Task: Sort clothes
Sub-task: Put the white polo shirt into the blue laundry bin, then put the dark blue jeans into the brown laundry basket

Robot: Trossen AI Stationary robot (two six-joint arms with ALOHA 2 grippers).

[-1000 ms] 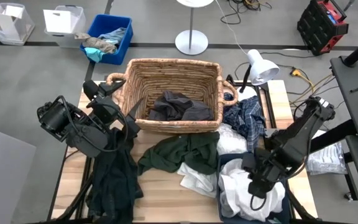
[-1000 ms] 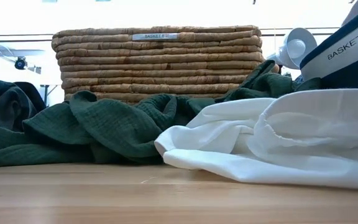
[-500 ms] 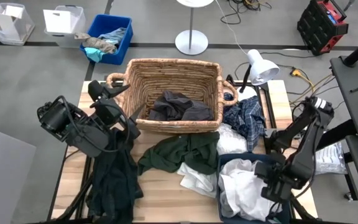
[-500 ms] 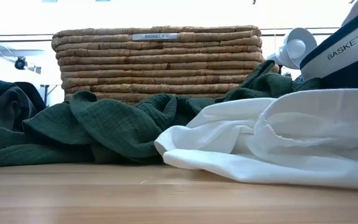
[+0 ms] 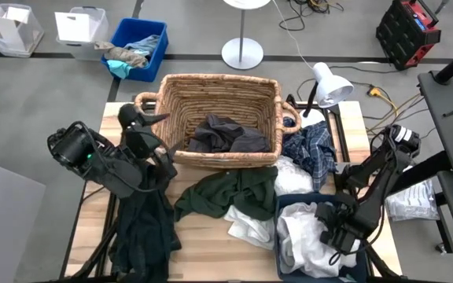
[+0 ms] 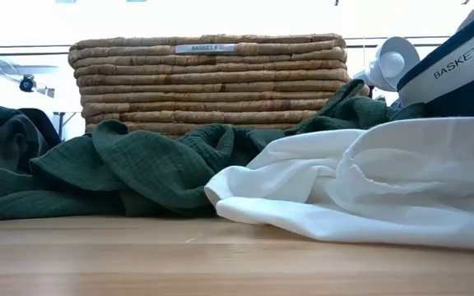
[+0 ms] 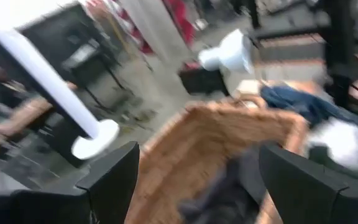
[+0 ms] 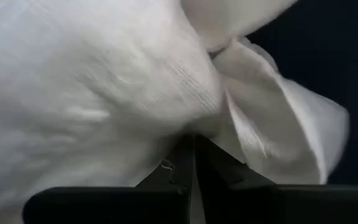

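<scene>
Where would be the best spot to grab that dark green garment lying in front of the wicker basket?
Probably the raised fold in the middle of the dark green garment, coming straight down from above. It lies crumpled on the table with bunched ridges standing up, and the wicker basket blocks any approach from behind.

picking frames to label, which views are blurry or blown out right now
Left wrist view: motion-smeared, wicker basket and lamp soft. Right wrist view: white garment fills the frame, too close, soft. Low view: sharp, background blown white. High view: evenly lit, sharp.

Wooden table (image 5: pixel 211 244) bears wicker basket (image 5: pixel 219 118), clothes (image 5: pixel 234 192).
</scene>
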